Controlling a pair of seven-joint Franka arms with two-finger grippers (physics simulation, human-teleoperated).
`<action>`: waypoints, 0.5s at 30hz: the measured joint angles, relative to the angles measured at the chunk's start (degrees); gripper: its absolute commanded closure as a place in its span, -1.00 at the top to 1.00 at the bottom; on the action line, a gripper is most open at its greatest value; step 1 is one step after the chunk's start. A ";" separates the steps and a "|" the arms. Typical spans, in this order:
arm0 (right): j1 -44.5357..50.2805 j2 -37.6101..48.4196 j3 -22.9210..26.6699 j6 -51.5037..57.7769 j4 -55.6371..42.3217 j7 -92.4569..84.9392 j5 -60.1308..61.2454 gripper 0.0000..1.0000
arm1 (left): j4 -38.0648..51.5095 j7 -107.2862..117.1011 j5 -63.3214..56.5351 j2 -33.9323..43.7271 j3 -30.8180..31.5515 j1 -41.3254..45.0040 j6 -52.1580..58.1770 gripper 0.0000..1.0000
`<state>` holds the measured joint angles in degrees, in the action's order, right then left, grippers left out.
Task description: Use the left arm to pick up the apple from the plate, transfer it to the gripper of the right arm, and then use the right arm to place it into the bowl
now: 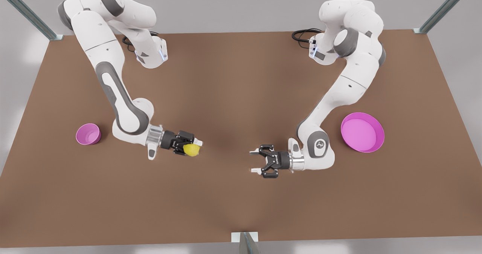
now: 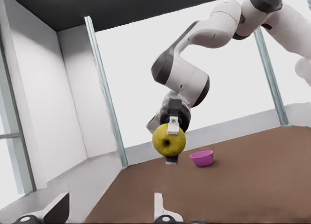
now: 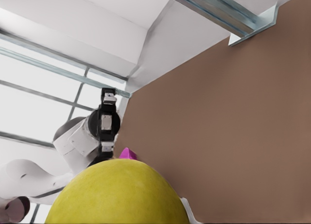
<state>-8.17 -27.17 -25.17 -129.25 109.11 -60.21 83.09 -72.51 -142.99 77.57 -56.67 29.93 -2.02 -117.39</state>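
No brand, label or writing can be read on any item; a small round emblem on the left arm's [image 1: 339, 95] wrist joint is too small to make out.

The apple [image 1: 192, 149] is pinched between the pale fingertips of the right gripper [image 1: 194, 145], held above the table [image 1: 233, 95] at the front view's left of centre; in the right wrist view it sits close against the camera, between the fingers; in the left wrist view it hangs in that gripper with the stem dimple facing the camera.

The left gripper [image 1: 257, 161] stands spread and holds nothing; it points toward the apple across a clear gap, well apart from it; two of its fingertips [image 2: 160, 207] show in the left wrist view.

The bowl [image 1: 88, 133] rests on the table just beyond the right arm's [image 1: 113, 84] wrist, at the front view's left; the plate [image 1: 362, 132] lies beside the left arm, at the front view's right, with nothing on it.
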 measured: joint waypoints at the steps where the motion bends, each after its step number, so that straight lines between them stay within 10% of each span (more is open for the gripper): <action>1: -2.22 0.84 -0.02 0.99 0.53 0.42 -4.12 0.31 | -0.27 2.98 -7.58 3.33 0.07 -3.09 1.85 1.00; 11: -22.91 5.35 0.16 14.67 1.42 4.84 -51.83 0.31 | 0.60 50.38 -85.08 35.41 -0.61 -10.75 28.36 1.00; 15: -26.84 6.29 0.15 17.68 1.38 6.06 -63.60 0.31 | -12.16 69.24 -83.78 49.11 -24.52 2.64 30.35 1.00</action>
<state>-35.01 -20.88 -25.02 -111.57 110.50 -54.15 19.50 -84.67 -73.76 -6.21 -7.56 5.41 0.62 -87.04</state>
